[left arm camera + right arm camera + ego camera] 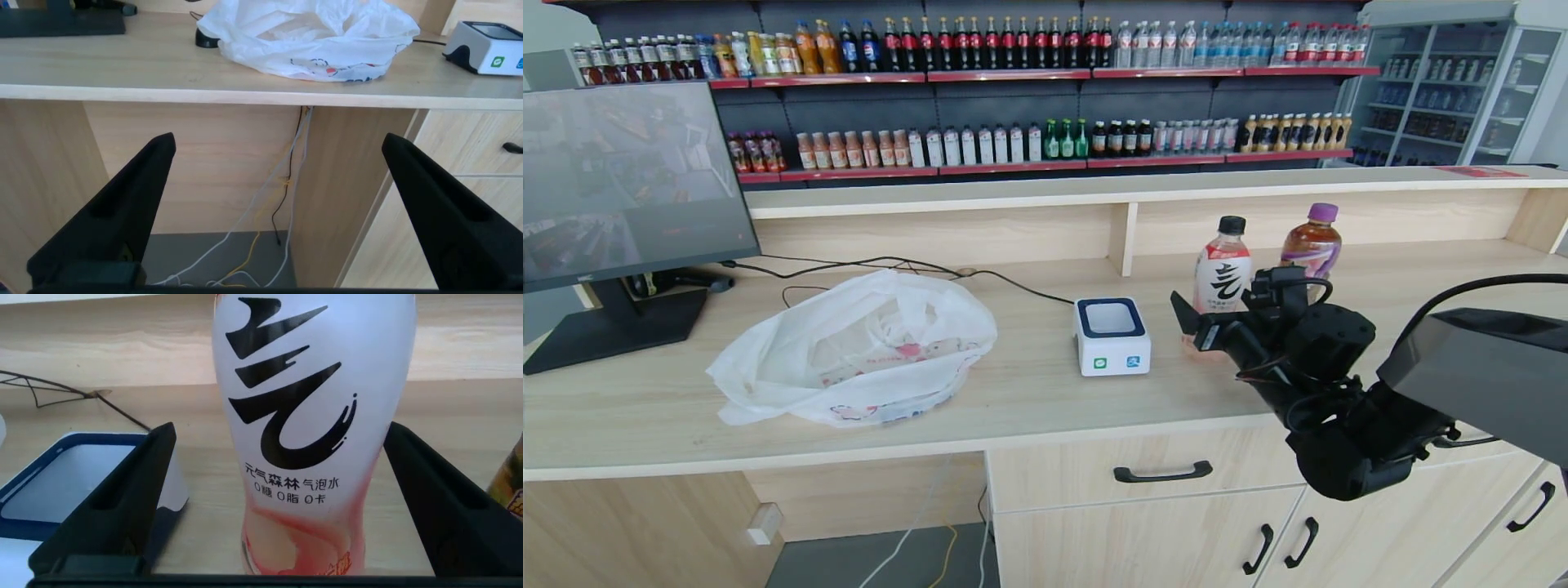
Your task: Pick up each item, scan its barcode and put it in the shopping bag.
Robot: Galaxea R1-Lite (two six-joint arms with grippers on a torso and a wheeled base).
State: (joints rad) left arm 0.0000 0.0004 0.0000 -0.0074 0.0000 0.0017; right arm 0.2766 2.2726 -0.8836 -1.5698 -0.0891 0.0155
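A white-and-pink drink bottle (1223, 278) with a black cap stands upright on the wooden counter (1029, 392), right of the white barcode scanner box (1112, 336). My right gripper (1205, 331) is at the bottle's lower half, open. In the right wrist view the bottle (306, 449) stands between the two black fingers (122, 514), with a gap on the scanner side. A brown tea bottle (1312, 243) with a purple cap stands just behind. The white shopping bag (849, 359) lies crumpled at the counter's left. My left gripper (278, 139) is open at about counter height, facing the bag (315, 37).
A monitor (629, 180) on a black stand fills the counter's left end, with a handheld scanner (678, 282) and cables behind the bag. A raised shelf ledge (1127, 192) runs along the back. Drawers with black handles (1162, 472) sit below the counter's front edge.
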